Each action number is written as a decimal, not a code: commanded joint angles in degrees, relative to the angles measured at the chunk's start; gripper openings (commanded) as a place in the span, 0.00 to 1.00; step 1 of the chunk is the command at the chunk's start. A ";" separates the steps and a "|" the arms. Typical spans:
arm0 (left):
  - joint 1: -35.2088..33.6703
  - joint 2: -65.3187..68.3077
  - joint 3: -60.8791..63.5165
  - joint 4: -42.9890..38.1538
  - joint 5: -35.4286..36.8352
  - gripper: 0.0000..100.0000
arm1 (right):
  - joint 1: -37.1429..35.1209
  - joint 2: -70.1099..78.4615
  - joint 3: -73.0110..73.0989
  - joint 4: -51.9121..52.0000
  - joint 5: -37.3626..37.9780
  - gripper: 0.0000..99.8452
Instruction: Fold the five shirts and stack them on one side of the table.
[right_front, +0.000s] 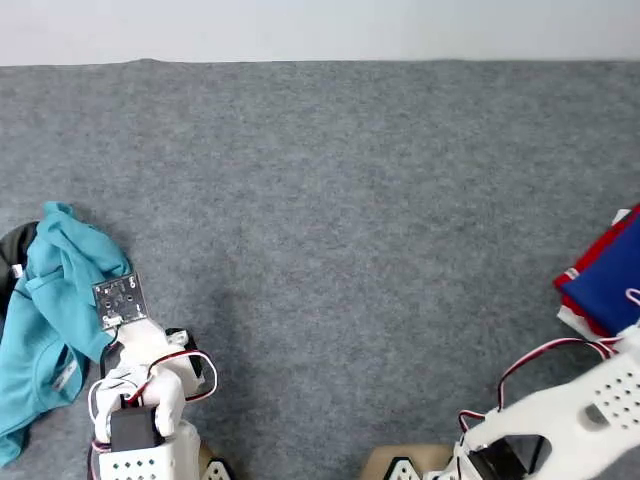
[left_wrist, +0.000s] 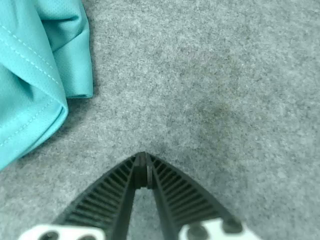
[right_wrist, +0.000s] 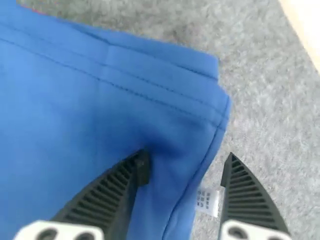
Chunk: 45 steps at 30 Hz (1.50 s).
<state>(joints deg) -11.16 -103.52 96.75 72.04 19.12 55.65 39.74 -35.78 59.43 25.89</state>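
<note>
over the right-side stack (right_front: 572, 281), right gripper (right_wrist: 186, 162) gapes empty astride the hem of the folded blue fabric shirt (right_wrist: 75, 100), so it should lift straight, not drag; left gripper (left_wrist: 145, 161) closed, empty, beside crumpled teal mesh shirt (left_wrist: 30, 75).

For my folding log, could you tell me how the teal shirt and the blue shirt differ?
The teal shirt lies crumpled at one table edge; the blue shirt is folded flat at the opposite edge. The teal shirt lies against a dark garment; the blue shirt tops a red garment. The shut left tool is beside the teal shirt; the open right tool is over the blue shirt. Both are plain-coloured.
</note>
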 joint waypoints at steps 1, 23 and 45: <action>-0.09 -0.79 -0.31 0.26 0.44 0.01 | 0.92 -7.69 -2.20 -0.13 0.09 0.24; -0.09 -0.79 -0.31 0.26 0.44 0.01 | -4.44 -15.69 -6.95 17.80 0.09 0.01; -0.09 -0.79 -0.31 0.26 0.44 0.01 | -17.98 -37.32 -2.90 43.38 -7.65 0.01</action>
<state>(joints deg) -11.16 -103.52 96.75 72.04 19.12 38.51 8.35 -39.65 100.40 19.21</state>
